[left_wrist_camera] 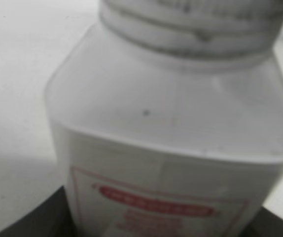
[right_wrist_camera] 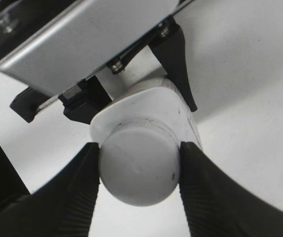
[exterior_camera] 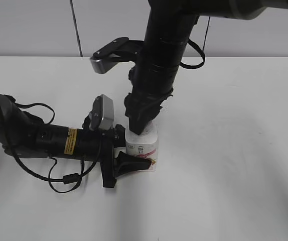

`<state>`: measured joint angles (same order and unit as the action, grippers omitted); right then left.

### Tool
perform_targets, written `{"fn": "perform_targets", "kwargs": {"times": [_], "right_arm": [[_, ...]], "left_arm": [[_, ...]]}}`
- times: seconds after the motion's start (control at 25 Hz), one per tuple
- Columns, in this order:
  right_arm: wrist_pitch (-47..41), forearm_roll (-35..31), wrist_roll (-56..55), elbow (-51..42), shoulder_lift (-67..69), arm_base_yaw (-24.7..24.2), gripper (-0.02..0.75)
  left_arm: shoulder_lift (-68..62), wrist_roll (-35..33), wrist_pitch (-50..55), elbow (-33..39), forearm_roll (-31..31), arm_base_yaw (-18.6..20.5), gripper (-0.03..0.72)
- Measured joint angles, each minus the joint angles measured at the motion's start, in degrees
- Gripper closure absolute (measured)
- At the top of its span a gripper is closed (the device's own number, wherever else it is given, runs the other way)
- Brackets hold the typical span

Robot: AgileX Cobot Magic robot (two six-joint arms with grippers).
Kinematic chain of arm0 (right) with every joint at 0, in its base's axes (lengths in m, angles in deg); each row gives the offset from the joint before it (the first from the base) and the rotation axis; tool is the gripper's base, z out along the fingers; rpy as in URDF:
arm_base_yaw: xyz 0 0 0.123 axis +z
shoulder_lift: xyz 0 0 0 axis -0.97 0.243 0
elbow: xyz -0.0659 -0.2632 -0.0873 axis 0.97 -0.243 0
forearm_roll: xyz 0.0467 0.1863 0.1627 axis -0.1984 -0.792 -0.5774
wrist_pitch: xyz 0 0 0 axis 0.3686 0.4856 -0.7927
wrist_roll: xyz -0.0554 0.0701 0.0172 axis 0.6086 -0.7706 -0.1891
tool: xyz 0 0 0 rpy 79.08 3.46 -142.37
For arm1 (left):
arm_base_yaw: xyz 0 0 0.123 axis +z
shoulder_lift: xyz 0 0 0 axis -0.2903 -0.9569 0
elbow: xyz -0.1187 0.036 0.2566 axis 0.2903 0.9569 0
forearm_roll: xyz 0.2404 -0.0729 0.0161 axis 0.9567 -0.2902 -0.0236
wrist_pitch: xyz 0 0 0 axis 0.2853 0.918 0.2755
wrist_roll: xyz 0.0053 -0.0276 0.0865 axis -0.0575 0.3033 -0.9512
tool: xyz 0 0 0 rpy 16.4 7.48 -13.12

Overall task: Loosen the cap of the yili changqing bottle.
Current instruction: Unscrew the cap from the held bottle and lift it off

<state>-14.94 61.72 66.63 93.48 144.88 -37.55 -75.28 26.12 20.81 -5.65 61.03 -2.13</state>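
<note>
1 yili changqing bottle (exterior_camera: 143, 146) standing upright on the table (exterior_camera: 234, 150), left gripper (exterior_camera: 126, 163) pinching its body, right gripper (right_wrist_camera: 139, 170) pinching its 1 cap (right_wrist_camera: 137, 168).

Both arms are black. The left arm (exterior_camera: 48, 138) is a round tube with a yellow warning sticker (exterior_camera: 71, 141) wrapped around it and loose black cables (exterior_camera: 58, 176) looping beside it. A grey, box-shaped camera housing (exterior_camera: 103, 113) sits on its wrist. Its claw (exterior_camera: 134, 161) ends in slim, pointed black fingers, and a brushed silver plate (right_wrist_camera: 82, 39) with small screws (right_wrist_camera: 116, 65) covers its body. The right arm (exterior_camera: 161, 55) is thicker, ringed with ribbed bands, with a thin black cable (exterior_camera: 194, 60) and a grey bracket (exterior_camera: 109, 54) at its side. The right claw (right_wrist_camera: 139, 173) has 2 broad black fingers (right_wrist_camera: 77, 182) with finely ridged inner pads.
</note>
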Motion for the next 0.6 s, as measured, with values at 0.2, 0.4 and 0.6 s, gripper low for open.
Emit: {"fn": "perform_targets", "kwargs": {"times": [0.2,0.4,0.6], "right_arm": [[0.0,-0.1,10.5,0.0,0.0,0.0,0.343],[0.0,-0.1,21.6,0.0,0.0,0.0,0.346],[-0.1,-0.1,28.4,0.1,0.0,0.0,0.346]], "left_arm": [[0.0,-0.1,0.0,0.0,0.1,0.0,0.291],[0.0,-0.1,0.0,0.0,0.1,0.0,0.291],[0.0,-0.2,0.0,0.0,0.1,0.0,0.292]]}}
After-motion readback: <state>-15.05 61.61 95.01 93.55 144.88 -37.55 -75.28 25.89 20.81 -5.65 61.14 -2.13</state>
